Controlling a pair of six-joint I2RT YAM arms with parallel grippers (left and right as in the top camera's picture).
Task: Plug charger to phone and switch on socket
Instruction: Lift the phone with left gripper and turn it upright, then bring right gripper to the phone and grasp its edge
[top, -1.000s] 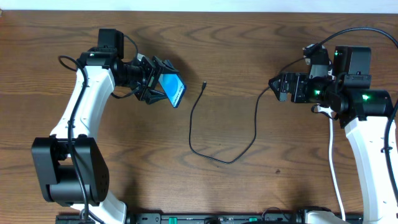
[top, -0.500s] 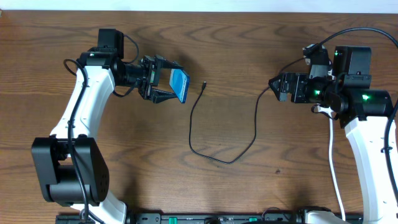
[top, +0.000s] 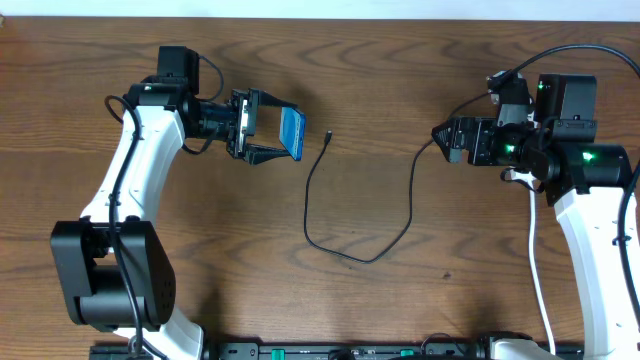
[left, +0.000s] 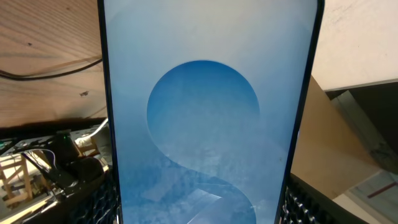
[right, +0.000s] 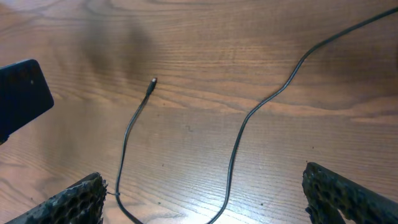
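We see a brown wooden tabletop (top: 420, 300) with pronounced wavy grain that fills nearly the whole overhead view. A narrow pale strip (top: 320, 8) runs along its far edge; we cannot tell whether this is wall or floor. A dark rail (top: 330, 352) with small green marks lies along the near edge. Lighting is even and diffuse, with soft shadows on the wood. In the left wrist view we note an off-white surface (left: 364, 37) at upper right, a tan cardboard-like panel (left: 323, 149) below it, and tangled wiring (left: 37, 168) at lower left.
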